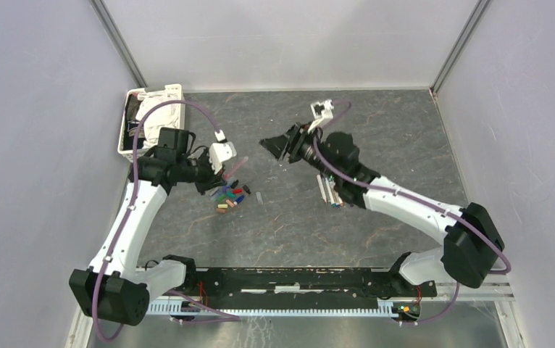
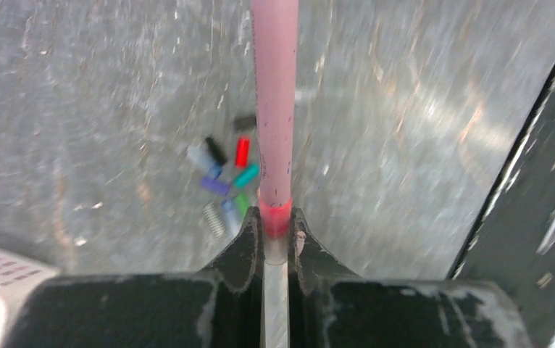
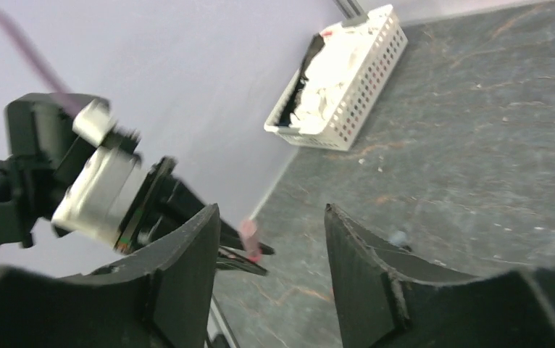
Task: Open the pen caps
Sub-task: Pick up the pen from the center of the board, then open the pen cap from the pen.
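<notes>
While about a dozen pen caps (image 2: 242, 152) lie loose, left gripper (image 2: 277, 217) clamps one pen (image 2: 274, 109), right gripper (image 3: 271, 217) gapes.

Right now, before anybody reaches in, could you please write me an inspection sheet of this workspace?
Surface: dark mottled table, no spill seen.
Job's things: loose pen caps in a small pile, mixed colours; a pink pen held up above the table; white-barrelled pens in a row beside the right arm.
Clutter: white perforated basket at the far left corner, with white and black contents.
Hands: left hand shut on the pink pen; right hand open, empty, raised.
Cables: one purple cable loops over the left arm, another runs along the right arm; no snag seen.
Surroundings: plain pale walls; nothing else seen.
</notes>
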`<action>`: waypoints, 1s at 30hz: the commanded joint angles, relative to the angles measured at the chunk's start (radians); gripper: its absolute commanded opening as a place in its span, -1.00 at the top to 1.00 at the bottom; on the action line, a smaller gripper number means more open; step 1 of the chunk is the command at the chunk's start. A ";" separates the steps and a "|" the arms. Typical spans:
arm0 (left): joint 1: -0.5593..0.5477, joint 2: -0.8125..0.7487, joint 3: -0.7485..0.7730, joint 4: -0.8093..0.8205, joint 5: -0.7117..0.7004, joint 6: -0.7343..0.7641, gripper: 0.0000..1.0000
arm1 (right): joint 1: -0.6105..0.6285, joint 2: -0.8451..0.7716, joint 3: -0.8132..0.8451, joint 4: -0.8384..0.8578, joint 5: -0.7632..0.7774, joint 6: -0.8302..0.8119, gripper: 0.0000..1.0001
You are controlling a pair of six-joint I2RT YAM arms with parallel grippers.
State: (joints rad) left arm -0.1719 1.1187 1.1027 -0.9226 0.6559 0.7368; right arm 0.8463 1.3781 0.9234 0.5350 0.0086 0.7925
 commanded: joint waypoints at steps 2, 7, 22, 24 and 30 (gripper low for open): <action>-0.020 -0.098 -0.030 -0.211 -0.200 0.525 0.95 | -0.080 0.097 0.225 -0.430 -0.482 -0.142 -0.26; -0.082 -0.182 -0.059 -0.305 -0.265 0.761 0.95 | -0.067 0.208 0.286 -0.491 -0.686 -0.142 -0.27; -0.253 -0.195 -0.072 -0.306 -0.413 0.889 0.95 | 0.059 0.430 0.411 -0.358 -0.868 -0.015 -0.29; -0.268 -0.185 -0.072 -0.295 -0.432 0.884 0.95 | 0.070 0.453 0.424 -0.345 -0.871 -0.003 -0.29; -0.283 -0.172 -0.057 -0.270 -0.441 0.866 0.95 | 0.094 0.506 0.428 -0.353 -0.880 -0.001 -0.20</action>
State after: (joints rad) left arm -0.4454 0.9413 1.0248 -1.2266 0.2348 1.5780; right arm 0.9253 1.8545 1.3132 0.1455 -0.8402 0.7746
